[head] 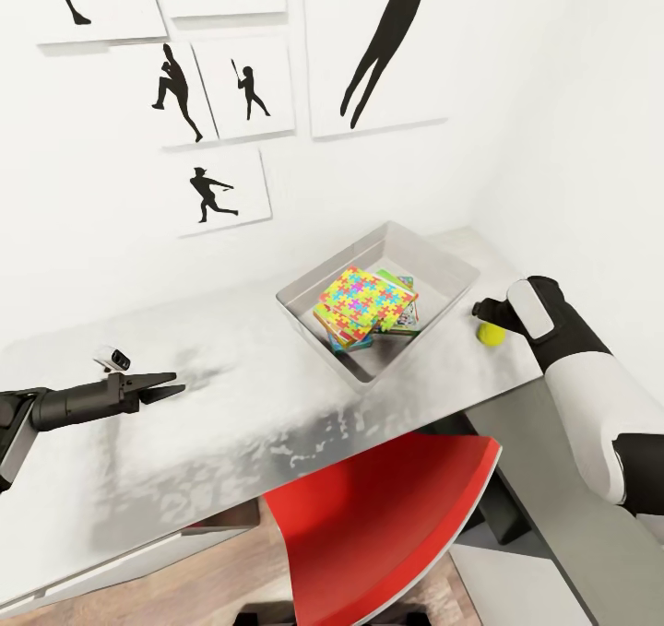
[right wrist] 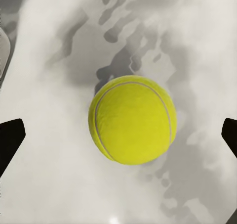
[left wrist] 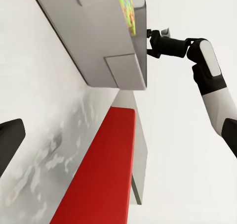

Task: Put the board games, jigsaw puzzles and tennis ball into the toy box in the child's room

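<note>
We see the right pincer (right wrist: 118, 135) wide around the tennis ball (right wrist: 132, 119); it seems light, rolls easily, so we grip its middle.

One tennis ball (head: 491, 333). One toy box (head: 447, 280) on tabletop (head: 231, 395). One jigsaw puzzle (head: 365, 305) visible on top inside; game boxes beneath, count unclear. One red chair (head: 387, 525). Five silhouette pictures (head: 221, 190). Two grippers: left gripper (head: 171, 387), right gripper (head: 483, 313).

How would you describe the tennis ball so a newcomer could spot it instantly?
Find the white table in the room's corner and the grey toy box on it. Just right of that box, under the right tool, sits the tennis ball: small, round, yellow-green, the only loose item on the tabletop.
</note>
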Tool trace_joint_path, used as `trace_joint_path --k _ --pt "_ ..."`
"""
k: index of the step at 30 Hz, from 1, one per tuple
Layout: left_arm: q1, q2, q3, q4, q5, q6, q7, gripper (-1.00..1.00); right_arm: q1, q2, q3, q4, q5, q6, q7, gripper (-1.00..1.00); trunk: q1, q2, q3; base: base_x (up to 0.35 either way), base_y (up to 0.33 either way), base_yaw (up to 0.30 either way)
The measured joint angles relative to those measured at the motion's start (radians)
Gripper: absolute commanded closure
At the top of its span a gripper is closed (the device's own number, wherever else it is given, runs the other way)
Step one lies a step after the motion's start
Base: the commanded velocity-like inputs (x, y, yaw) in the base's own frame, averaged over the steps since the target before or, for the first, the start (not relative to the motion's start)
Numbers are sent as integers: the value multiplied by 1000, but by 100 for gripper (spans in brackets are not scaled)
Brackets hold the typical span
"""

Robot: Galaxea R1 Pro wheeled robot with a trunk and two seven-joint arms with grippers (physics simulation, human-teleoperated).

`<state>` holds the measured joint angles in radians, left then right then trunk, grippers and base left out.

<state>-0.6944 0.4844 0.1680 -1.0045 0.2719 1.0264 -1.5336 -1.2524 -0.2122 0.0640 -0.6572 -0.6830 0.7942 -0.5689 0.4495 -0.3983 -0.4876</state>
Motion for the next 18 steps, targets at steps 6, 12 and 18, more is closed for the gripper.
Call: trace_joint_path --k 6,12,18 --pt "0 0 1 0 0 0 0 -100 0 0 0 -1 0 0 0 -100 0 0 -4 0 0 0" --pt "0 0 1 0 1 0 0 -100 0 1 0 -3 0 1 1 -100 0 0 -12 0 0 0" --pt "0 1 1 0 1 2 -1 -100 0 0 0 -6 0 1 1 -100 0 0 -22 0 0 0"
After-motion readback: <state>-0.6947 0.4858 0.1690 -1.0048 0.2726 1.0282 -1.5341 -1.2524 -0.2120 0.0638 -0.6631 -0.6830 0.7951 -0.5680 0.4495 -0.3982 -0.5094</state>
